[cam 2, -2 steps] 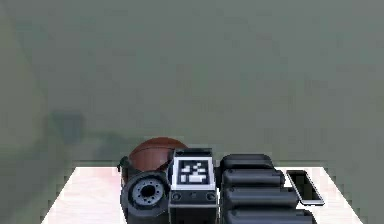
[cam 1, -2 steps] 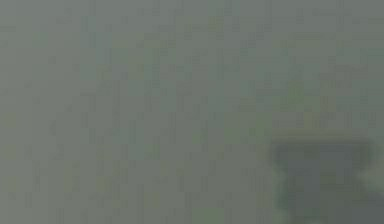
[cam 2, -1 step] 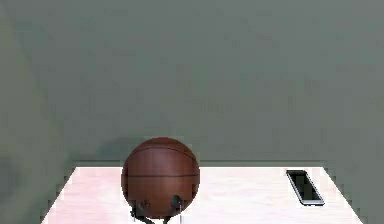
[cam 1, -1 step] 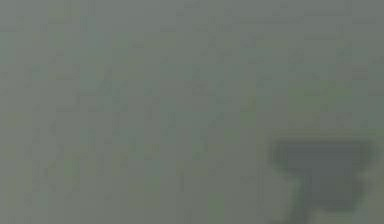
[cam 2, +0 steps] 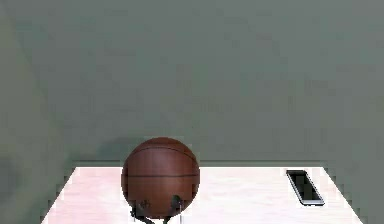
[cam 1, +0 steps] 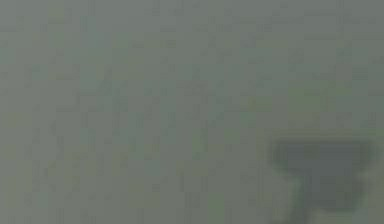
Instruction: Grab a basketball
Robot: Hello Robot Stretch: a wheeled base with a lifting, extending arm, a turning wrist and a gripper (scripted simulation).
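Tool (cam 2: 160,210) low before basketball (cam 2: 161,172), pale table (cam 2: 240,195), phone (cam 2: 305,186)

The forward view is facing a wall (cam 1: 150,100) at close range; the arm side view is looking down across a table (cam 2: 250,190), ball (cam 2: 160,170) near at 6 o'clock.

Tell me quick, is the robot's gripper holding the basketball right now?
Gripper: thin dark parts, likely its fingers, sit at the lower edge of the basketball, with the table behind; cannot tell whether it holds the ball.
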